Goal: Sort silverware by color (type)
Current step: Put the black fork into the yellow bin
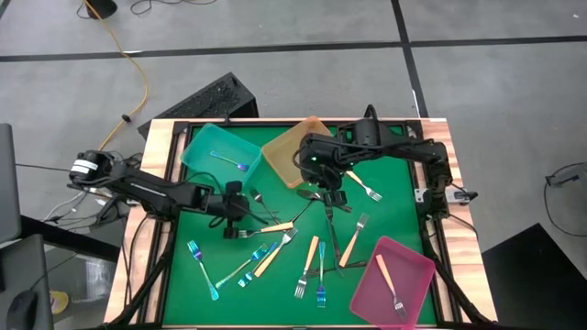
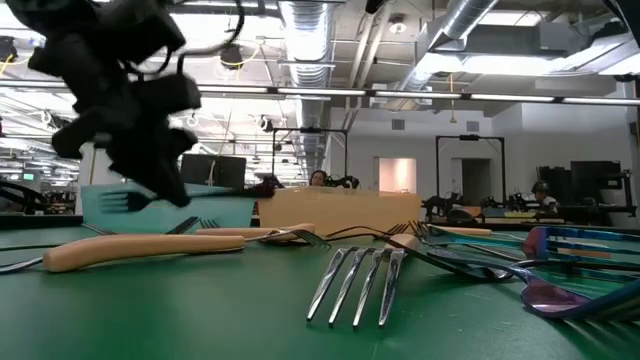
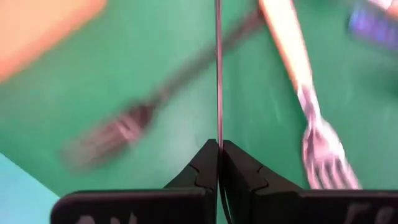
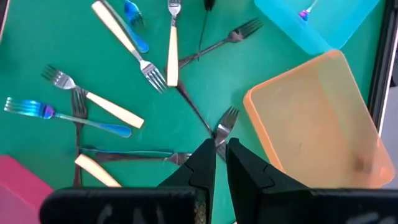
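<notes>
Silverware [image 1: 275, 246] scattered mid-frame: iridescent blue, cream-handled, dark grey; my left gripper [image 1: 237, 220] clamps thin dark grey fork handle [image 3: 218, 68].

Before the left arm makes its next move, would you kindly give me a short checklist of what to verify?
1. Left hand shut: ok.
2. Utensil truly gripped: cannot tell; only a thin dark strip shows between its fingers.
3. Teal tray has room: ok, one blue fork inside.
4. Right hand apart from the left: ok, it is beside the amber tray.
</notes>
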Motion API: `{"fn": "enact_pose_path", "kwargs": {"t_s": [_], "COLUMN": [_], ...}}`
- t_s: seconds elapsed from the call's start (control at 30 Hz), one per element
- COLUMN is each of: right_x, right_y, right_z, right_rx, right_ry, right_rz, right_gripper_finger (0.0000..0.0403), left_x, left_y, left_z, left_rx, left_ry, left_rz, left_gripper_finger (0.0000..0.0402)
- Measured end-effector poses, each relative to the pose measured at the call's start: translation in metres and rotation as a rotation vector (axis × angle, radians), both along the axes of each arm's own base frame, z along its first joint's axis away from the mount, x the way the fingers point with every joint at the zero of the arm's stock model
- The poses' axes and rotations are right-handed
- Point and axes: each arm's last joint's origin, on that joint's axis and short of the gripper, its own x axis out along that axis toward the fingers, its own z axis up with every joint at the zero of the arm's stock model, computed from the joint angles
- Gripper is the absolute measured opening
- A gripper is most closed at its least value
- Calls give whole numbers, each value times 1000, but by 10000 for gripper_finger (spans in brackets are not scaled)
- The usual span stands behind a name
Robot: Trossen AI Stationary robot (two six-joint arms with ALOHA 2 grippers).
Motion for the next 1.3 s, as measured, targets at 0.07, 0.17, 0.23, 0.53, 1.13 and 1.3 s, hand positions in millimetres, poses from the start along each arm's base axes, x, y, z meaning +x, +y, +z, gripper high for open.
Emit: {"fn": "enact_pose_path", "kwargs": {"t_s": [0.07, 0.17, 0.23, 0.53, 1.13, 1.3], "right_x": [-6, -23, -39, -110, -128, -105], "right_y": [2, 1, 0, 4, 15, 15], "right_z": [6, 23, 36, 81, -65, -101], "right_rx": [0, 7, 16, 83, 170, 104], "right_ry": [-18, -70, -116, -288, -720, -827], "right_rz": [18, 13, -7, -90, -187, -118], "right_gripper_finger": [63, 63, 63, 63, 63, 63], "left_x": [0, -1, -3, -21, -18, -11], "left_y": [1, 2, 3, 6, 3, 1], "left_z": [7, 23, 35, 86, 118, 123], "left_rx": [23, 47, 69, 126, 150, 144], "left_ry": [-26, -103, -168, -511, -813, -898], "left_rz": [-1, 12, 19, 20, -101, -151], "left_gripper_finger": [0, 0, 0, 0, 0, 0]}}
